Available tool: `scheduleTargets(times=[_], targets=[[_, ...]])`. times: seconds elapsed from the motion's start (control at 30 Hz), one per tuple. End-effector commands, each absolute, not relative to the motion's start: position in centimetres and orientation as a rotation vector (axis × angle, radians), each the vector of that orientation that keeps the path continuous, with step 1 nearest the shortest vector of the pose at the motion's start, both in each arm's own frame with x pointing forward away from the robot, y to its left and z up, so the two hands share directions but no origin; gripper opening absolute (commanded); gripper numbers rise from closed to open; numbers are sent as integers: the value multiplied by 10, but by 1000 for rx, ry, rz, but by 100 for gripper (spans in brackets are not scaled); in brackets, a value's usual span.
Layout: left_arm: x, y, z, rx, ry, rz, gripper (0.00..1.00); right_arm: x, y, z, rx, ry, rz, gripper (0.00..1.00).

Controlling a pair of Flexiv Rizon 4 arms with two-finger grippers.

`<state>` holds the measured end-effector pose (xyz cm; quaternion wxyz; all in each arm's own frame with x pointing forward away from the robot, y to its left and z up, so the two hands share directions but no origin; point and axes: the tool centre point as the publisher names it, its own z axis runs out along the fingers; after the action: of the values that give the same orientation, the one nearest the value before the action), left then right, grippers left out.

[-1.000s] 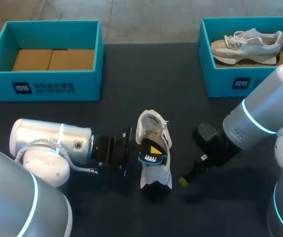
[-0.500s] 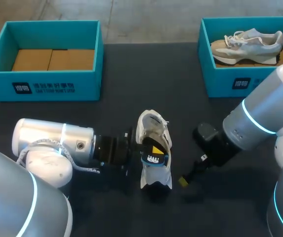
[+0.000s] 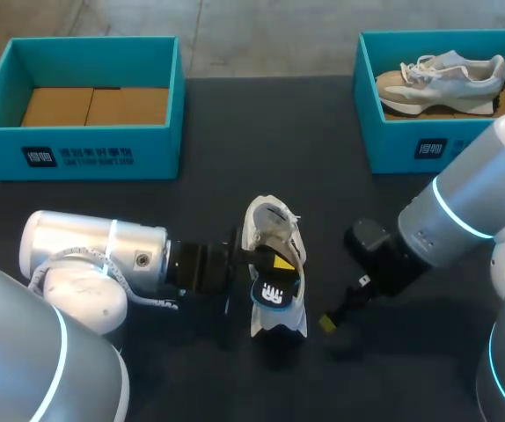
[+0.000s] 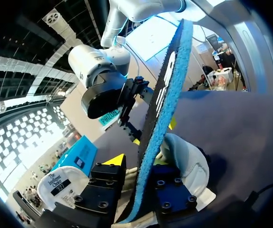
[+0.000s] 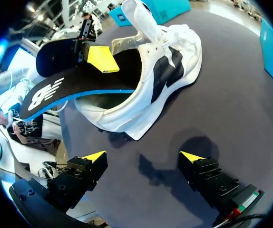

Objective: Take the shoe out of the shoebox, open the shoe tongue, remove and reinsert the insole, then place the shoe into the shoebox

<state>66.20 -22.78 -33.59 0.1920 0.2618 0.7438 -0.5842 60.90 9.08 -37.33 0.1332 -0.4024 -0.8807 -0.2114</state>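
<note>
The left claw (image 4: 139, 168) is clamped on the heel end of a thin black-and-blue insole (image 4: 164, 109), whose far end reaches into the mouth of the white shoe (image 5: 167, 61) resting on the dark table (image 3: 235, 123) directly ahead of it. The right claw (image 5: 142, 156) hangs spread wide and empty just beside the shoe, not touching it. The insole looks light and floppy, likely to buckle if pushed from far back. The soft, light shoe may slide unless steadied at its firmer heel collar.
</note>
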Motion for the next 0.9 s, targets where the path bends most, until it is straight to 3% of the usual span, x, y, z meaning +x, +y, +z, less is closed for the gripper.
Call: scheduleTargets(times=[0.03,0.37,0.4,0.43,0.47,0.9], targets=[[655,-222,-331,730,2082,-1638,26,608,92,-373,-1170,-2557,-612,100],[648,-218,-322,731,2060,-1653,24,608,92,-373,-1170,-2557,-612,100],[647,-218,-321,736,2057,-1653,22,608,92,-373,-1170,-2557,-612,100],[647,-218,-321,738,2056,-1653,6,608,92,-373,-1170,-2557,-612,100],[647,-218,-320,743,2053,-1654,0,608,92,-373,-1170,-2557,-612,100],[654,-221,-329,747,2049,-1655,0,608,92,-373,-1170,-2557,-612,100]])
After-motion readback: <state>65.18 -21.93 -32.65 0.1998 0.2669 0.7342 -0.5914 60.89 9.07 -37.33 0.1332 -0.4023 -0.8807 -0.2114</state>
